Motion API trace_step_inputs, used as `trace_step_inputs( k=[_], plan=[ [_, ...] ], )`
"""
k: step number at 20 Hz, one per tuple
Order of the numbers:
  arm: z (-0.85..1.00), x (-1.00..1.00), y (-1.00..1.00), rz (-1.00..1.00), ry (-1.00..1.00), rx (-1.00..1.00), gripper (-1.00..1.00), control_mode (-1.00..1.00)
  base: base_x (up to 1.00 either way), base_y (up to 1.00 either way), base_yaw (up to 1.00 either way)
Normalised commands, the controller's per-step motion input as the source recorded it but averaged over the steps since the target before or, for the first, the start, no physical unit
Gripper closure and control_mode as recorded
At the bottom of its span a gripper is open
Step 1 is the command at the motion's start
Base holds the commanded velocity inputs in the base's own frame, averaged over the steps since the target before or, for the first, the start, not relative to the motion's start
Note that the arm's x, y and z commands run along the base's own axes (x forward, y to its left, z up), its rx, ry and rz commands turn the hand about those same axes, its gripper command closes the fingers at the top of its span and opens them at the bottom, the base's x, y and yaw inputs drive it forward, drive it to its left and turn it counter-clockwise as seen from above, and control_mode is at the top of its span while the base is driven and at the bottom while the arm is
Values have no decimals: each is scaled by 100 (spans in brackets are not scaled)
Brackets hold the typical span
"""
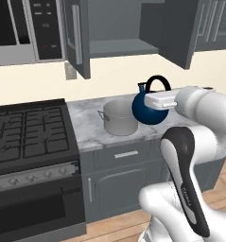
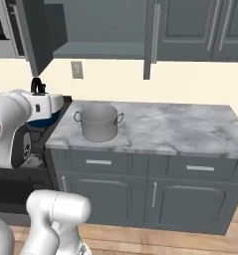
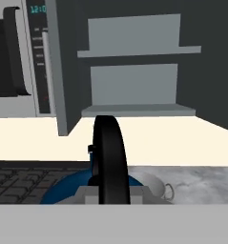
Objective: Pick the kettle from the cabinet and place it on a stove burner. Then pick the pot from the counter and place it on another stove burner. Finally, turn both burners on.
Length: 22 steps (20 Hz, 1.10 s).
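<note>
Fingers point(image 3: 108, 193) clenched on the kettle point(image 1: 150, 109) handle; we hold it in air above the counter's point(image 2: 190, 127) left edge, beside the pot point(image 2: 98, 122), cabinet point(image 1: 119, 47) open above.

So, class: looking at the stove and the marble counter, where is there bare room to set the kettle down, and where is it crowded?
The stove burners lie bare across the whole cooktop. The counter is bare from the pot rightward to its end. It is crowded at the counter's stove end, where the pot stands and the gripper holds the kettle beside it.
</note>
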Motion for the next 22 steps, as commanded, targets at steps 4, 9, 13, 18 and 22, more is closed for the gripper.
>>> trace_step_inputs(
  k=[4, 9, 13, 18, 22],
  plan=[
    [0, 0, 0, 0, 0, 0, 100, 100, -27, 51, -13],
    [0, 0, 0, 0, 0, 0, 100, 100, 41, 45, -6],
    [0, 0, 0, 0, 0, 0, 100, 100, 24, 38, -5],
    [0, 0, 0, 0, 0, 0, 100, 100, -63, 24, -22],
    [0, 0, 0, 0, 0, 0, 100, 100, -60, 57, -23]
  ],
)
